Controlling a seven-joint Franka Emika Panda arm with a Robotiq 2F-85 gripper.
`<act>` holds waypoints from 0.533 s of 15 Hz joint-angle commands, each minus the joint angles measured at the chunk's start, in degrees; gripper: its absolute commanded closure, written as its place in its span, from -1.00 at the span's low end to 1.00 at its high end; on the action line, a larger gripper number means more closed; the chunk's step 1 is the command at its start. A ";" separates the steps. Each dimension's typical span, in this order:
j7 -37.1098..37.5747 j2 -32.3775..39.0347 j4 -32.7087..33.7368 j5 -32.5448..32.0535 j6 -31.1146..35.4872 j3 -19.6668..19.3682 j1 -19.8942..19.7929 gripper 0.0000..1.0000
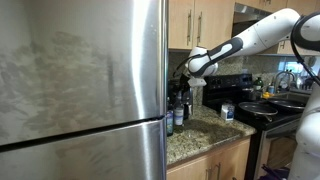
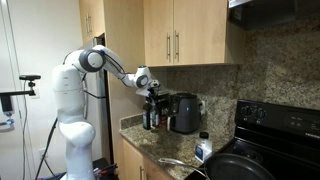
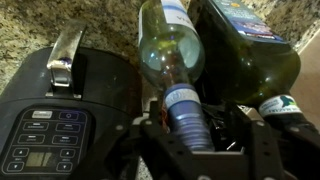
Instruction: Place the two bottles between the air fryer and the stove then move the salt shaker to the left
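In an exterior view the fridge (image 1: 80, 85) fills the left half and hides the tabletop (image 1: 205, 135) behind it. The bottles (image 1: 178, 110) at its edge form a dark cluster, too small to count. The shaker (image 2: 203, 150) is a pale speck. The stove (image 2: 275, 125) runs off the right and bottom edges. In the wrist view the air fryer (image 3: 50, 100) is cut at left and bottom, the right bottle (image 3: 245, 45) at the top. The jaws are dark and blurred, and they do not yet touch the neck of the middle bottle (image 3: 168, 55).

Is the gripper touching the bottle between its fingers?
Not yet. In the wrist view the neck of the bottle sits between the gripper fingers, but they are still open wider than the neck.
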 commanded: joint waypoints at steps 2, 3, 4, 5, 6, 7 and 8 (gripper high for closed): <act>-2.63 -0.12 -0.96 -0.96 0.96 0.82 -0.05 0.49; -2.76 -0.22 -1.03 -1.84 1.17 0.84 -0.13 0.67; -2.14 0.36 -0.76 -3.43 1.54 0.98 -0.18 0.85; -1.63 0.42 -0.78 -5.49 1.60 0.93 -0.38 0.97; -1.08 0.43 -0.80 -6.82 1.80 0.96 -0.43 0.92; -0.49 0.37 -0.88 -8.19 1.84 1.14 -0.34 0.88; -0.08 0.30 -1.14 -9.86 2.62 1.20 -0.40 0.88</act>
